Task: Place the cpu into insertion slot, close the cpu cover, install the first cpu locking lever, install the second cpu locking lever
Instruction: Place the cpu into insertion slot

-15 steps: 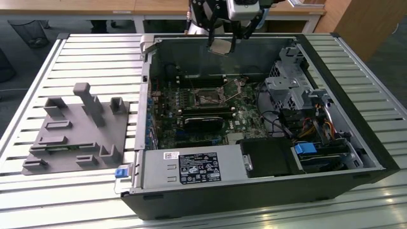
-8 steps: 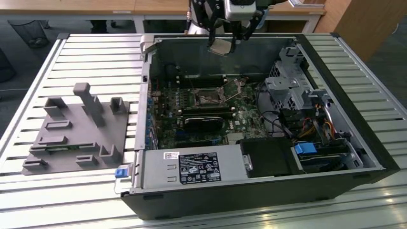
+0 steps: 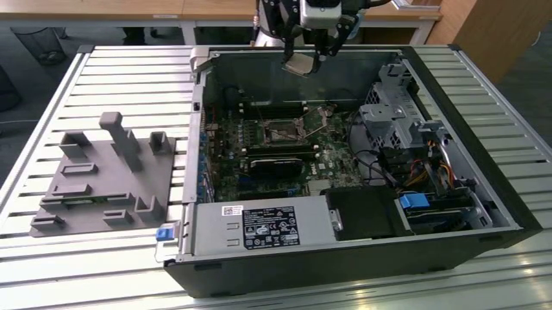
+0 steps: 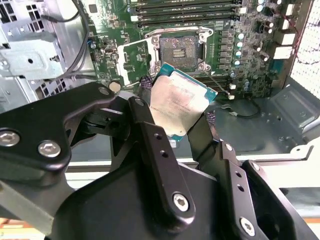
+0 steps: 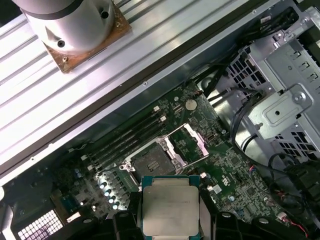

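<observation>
- Exterior view's left: a grey fixture (image 3: pixel 103 171) with upright posts is seen on the slatted table (image 3: pixel 86 274), well apart from the gripper (image 3: pixel 304 59).
- Just to its right, an open black case (image 3: pixel 345 274) is laid on its side, with a power supply (image 3: pixel 258 226) set against its near wall.
- A green board (image 3: pixel 229 139) is seen on the floor of the case, and long black memory slots (image 5: pixel 127 137) are mounted on it beside the socket.
- The slot (image 3: pixel 282 134) is found near the middle of the board. In both wrist views its dark contact field is uncovered and bordered by a thin metal rim.
- The cover (image 4: pixel 132 46) is raised off the slot and stands open at one side of it, so that the board is seen through its window.
- The gripper is held high over the far part of the case, apart from the board.
- The cpu (image 3: pixel 299 66) is pinched by two opposite edges between the black fingers (image 4: pixel 150 135), with its pale metal top turned toward the wrist cameras. In the exterior view it is seen tilted.
- In the second wrist view the cpu overlaps one edge of the slot, yet it is carried in the air and is not seated.
- At the exterior view's right, a metal drive cage (image 3: pixel 388 123) and bundled cables (image 3: pixel 423 174) are seen inside the case.
</observation>
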Robot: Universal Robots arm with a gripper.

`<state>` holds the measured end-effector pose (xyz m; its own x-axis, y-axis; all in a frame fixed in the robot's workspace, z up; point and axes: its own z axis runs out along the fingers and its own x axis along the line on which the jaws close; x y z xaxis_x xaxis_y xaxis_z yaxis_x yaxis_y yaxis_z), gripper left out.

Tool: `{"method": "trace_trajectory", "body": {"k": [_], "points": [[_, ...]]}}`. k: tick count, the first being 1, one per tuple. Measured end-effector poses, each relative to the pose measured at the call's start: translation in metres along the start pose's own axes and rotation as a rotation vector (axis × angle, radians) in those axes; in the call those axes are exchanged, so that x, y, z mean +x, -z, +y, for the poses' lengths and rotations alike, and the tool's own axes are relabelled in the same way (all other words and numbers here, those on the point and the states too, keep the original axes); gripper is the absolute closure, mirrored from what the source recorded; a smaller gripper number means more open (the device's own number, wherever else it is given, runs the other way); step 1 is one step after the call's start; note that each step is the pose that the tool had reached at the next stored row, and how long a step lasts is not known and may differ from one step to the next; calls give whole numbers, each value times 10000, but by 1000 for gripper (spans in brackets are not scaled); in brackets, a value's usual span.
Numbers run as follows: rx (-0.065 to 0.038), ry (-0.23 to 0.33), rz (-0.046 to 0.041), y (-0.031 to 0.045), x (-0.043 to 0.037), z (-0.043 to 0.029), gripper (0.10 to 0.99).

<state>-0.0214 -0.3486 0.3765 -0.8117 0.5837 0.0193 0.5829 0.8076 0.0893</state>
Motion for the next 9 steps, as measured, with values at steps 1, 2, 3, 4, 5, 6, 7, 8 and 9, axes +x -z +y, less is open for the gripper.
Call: {"method": "trace_trajectory", "body": {"k": [1, 2, 3, 4, 5, 6, 7, 8, 9], "points": [[-2, -84, -7, -1, 0, 0, 545], [-3, -164, -15, -2, 0, 0, 545], [-5, -244, -22, -3, 0, 0, 545], [-7, -329, -30, -4, 0, 0, 545], [-8, -416, -37, -6, 0, -1, 545], [-10, -504, -45, -7, 0, -1, 545], [-11, -596, -53, -8, 0, -1, 545], [-14, -688, -62, -9, 0, -1, 545], [-15, -775, -70, -10, 0, -1, 545]]}}
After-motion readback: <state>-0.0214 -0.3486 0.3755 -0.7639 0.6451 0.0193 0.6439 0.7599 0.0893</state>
